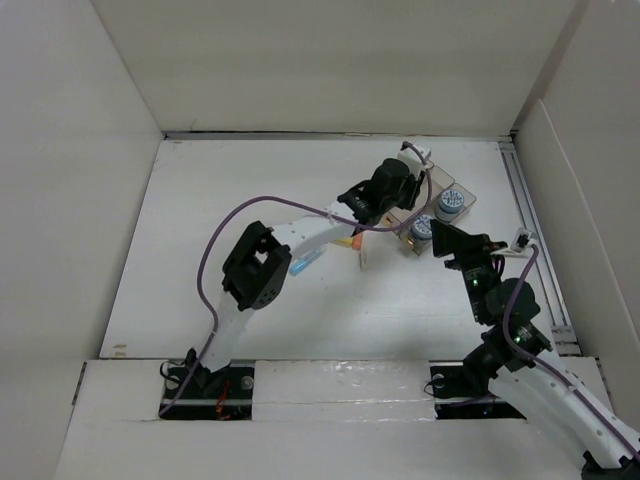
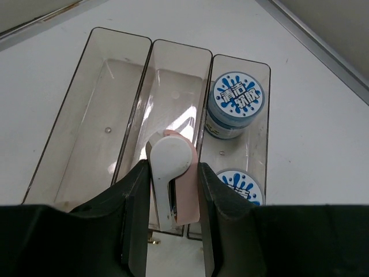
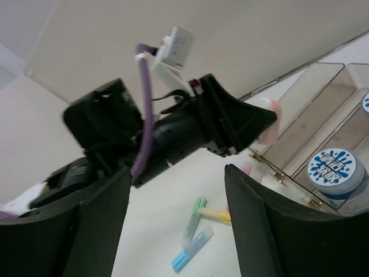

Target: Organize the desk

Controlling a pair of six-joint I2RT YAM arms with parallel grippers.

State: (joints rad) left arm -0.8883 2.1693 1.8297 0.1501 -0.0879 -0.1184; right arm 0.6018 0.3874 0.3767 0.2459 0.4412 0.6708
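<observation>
Top view: the desk (image 1: 200, 220) lies beneath both arms, with a clear tray (image 1: 440, 183) at its far right. Left wrist: the left gripper (image 2: 172, 173) is clamped on a pink-and-white object (image 2: 170, 158) above the tray's middle compartment. Right wrist: the right gripper (image 3: 177, 173) has its fingers apart and holds nothing.

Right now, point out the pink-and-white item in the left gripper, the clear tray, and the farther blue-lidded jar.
pink-and-white item (image 2: 170, 161): left wrist view, its white rounded top.
clear tray (image 2: 86, 124): left wrist view, bare floor of left compartment.
farther blue-lidded jar (image 2: 237, 96): left wrist view, lid centre.
</observation>
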